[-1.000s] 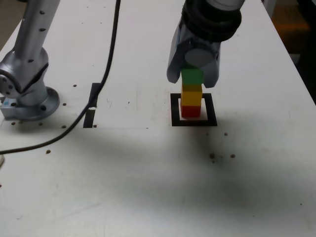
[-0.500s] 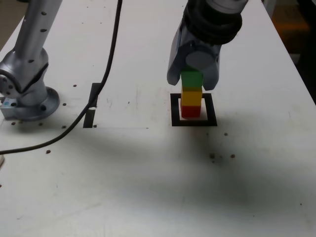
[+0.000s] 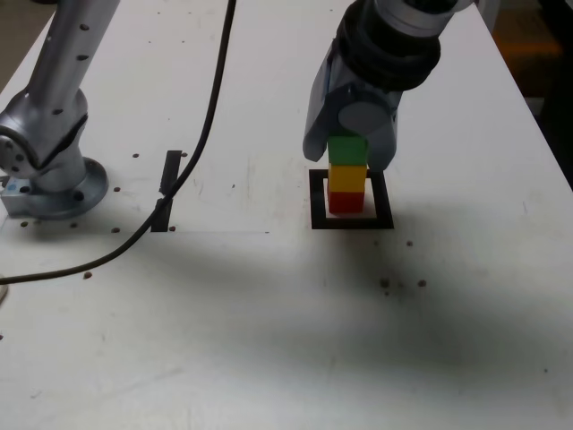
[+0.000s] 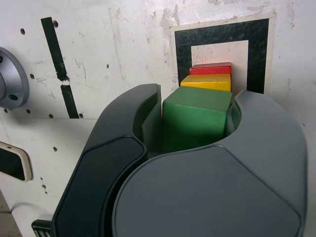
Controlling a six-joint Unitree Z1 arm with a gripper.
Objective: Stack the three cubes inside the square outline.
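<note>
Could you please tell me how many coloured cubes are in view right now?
3, all in one stack inside the black square outline: the matte red cube at the bottom, the yellow cube on it, the green cube on top, between the tool's jaws. None seems hidden.

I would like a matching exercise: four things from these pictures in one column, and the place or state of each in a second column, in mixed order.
Things:
1. red cube
2. yellow cube
3. green cube
4. hand

Places or states:
A. top of the stack
B. shut on the top cube
C. bottom, inside the square outline
D. middle of the stack

Pairs: 1-C, 2-D, 3-A, 4-B
</note>
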